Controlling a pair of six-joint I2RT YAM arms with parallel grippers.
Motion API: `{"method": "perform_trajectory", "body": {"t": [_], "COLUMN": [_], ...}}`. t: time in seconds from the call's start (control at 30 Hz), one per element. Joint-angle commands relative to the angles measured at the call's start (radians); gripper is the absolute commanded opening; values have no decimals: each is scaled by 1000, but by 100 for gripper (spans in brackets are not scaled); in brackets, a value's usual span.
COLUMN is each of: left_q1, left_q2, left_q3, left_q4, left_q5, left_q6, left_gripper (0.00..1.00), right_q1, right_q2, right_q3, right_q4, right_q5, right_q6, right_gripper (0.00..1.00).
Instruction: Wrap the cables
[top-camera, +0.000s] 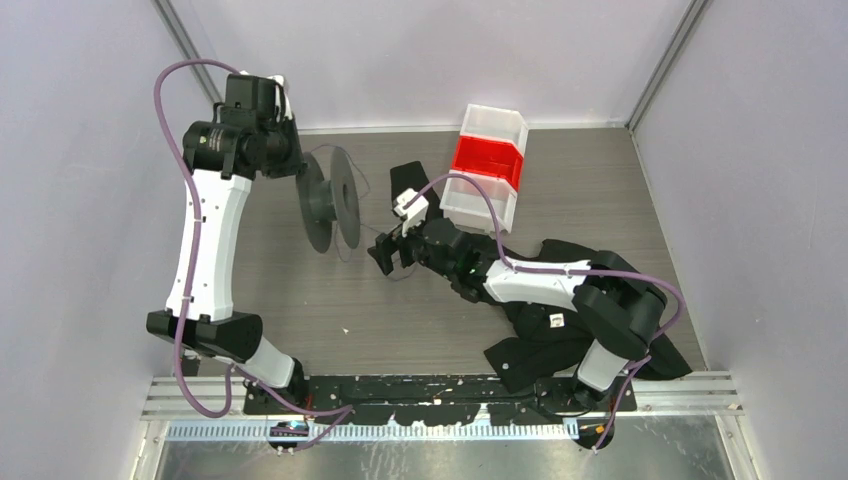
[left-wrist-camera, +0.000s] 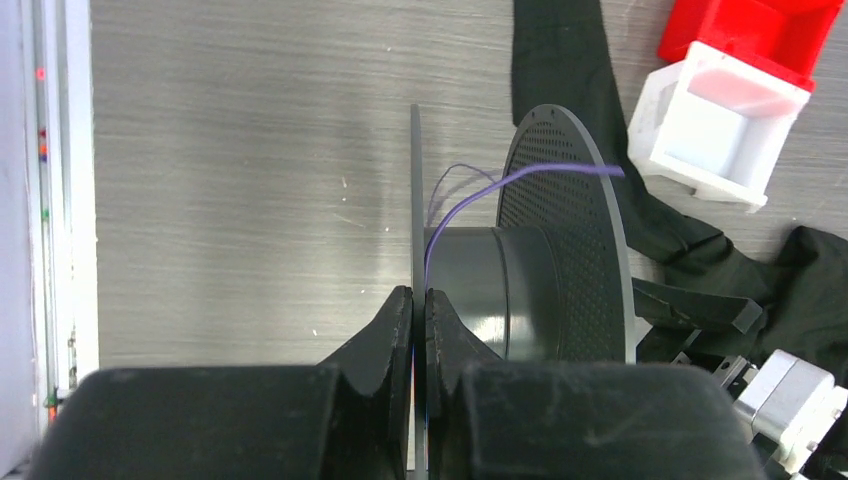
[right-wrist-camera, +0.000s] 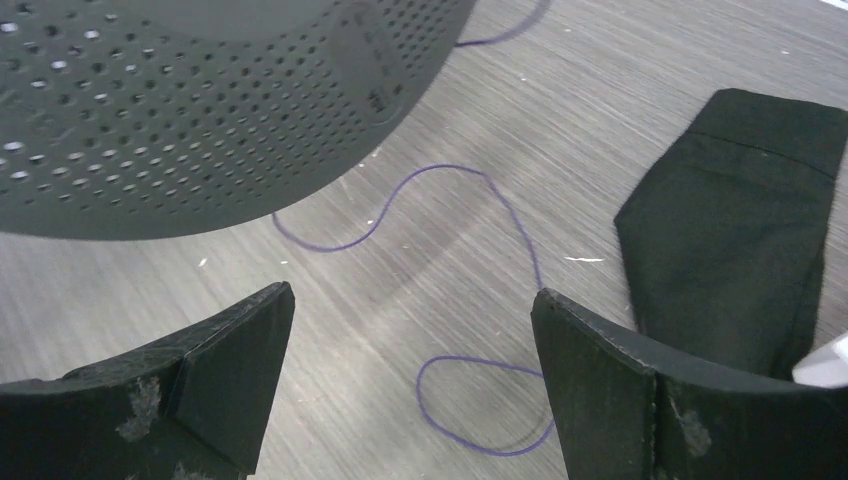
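No readable text or numbers anywhere; white tag (top-camera: 554, 320) on black garment (top-camera: 535, 352) illegible.

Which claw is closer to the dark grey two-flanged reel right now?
Left. The left claw is shut on one flange of the reel; the right claw hangs open beside the other flange, not touching.

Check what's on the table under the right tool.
A thin wire snakes in loose loops below the open right tool; its far end runs behind the perforated reel flange, hidden there.
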Motion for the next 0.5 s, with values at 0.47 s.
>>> {"method": "perform_trajectory", "body": {"t": [0.47], "left_q1": [0], "left_q2": [8], "left_q3": [27], "left_q4": [-19], "left_q5": [-168], "left_q6": [-109], "left_gripper": [0], "right_q1": [-64], "right_q2": [3], "right_q3": [2], "right_q4": [26], "right_q5": [168], "right_q6": [65], "right_gripper": [95]}}
